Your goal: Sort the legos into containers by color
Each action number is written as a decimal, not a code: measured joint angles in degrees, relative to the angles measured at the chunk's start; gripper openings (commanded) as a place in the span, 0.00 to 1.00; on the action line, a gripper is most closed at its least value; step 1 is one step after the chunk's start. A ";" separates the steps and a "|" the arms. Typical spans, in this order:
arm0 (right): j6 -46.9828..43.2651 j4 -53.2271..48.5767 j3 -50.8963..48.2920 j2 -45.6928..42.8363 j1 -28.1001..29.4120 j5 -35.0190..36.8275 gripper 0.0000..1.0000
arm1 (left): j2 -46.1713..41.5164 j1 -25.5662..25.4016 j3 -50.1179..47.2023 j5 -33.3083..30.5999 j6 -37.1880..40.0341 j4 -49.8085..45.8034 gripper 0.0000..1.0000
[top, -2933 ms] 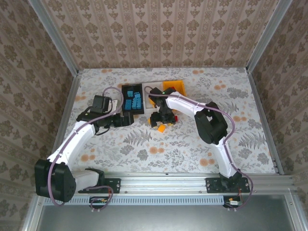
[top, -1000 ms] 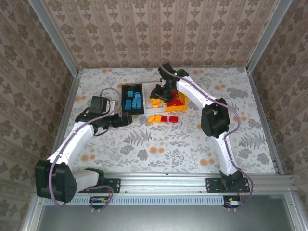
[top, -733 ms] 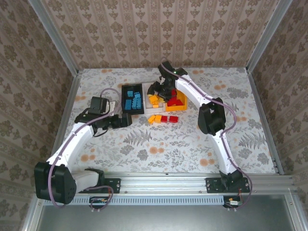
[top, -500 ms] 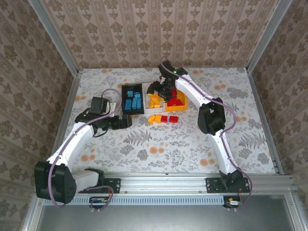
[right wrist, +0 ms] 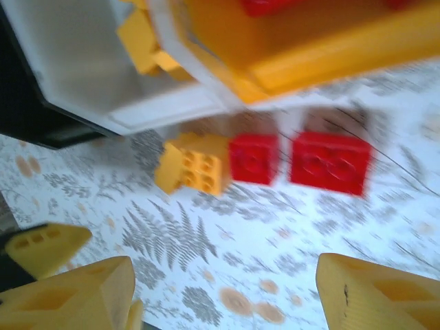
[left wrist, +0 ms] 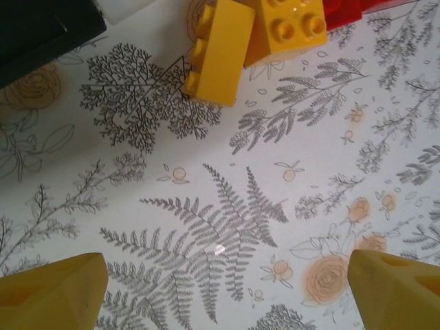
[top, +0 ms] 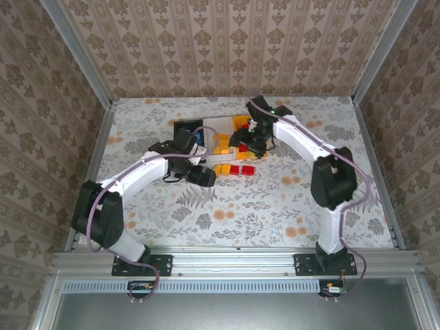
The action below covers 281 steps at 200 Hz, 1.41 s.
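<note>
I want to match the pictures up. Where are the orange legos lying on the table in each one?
Top external: the orange legos lie near the middle of the picture.
Left wrist: at the top edge, around the centre.
Right wrist: left of centre.
Shared landmark: the red legos sit right beside them, on their right, in every view.

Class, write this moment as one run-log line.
left hand open | right hand open | unsorted on table: orange legos, red legos

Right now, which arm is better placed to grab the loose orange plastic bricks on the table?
Left, probably. The left tool, open, sits beside the small orange plastic bricks, facing them; the right tool hangs over the joined plastic bins.
</note>
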 measured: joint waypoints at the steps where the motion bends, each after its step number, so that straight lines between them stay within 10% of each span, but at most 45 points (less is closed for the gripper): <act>1: 0.00 0.07 -0.63 -0.48 -0.11 0.04 0.71 | 0.17 -0.04 0.22 -0.07 0.13 -0.04 0.86; 61: 0.68 3.15 -15.69 -8.70 -1.42 1.09 0.71 | 9.29 -0.85 8.98 -2.36 5.49 -1.40 0.76; 281: 1.29 2.43 -19.67 -18.01 -2.93 4.83 0.71 | 25.88 -2.40 21.75 -2.45 10.78 -5.01 0.37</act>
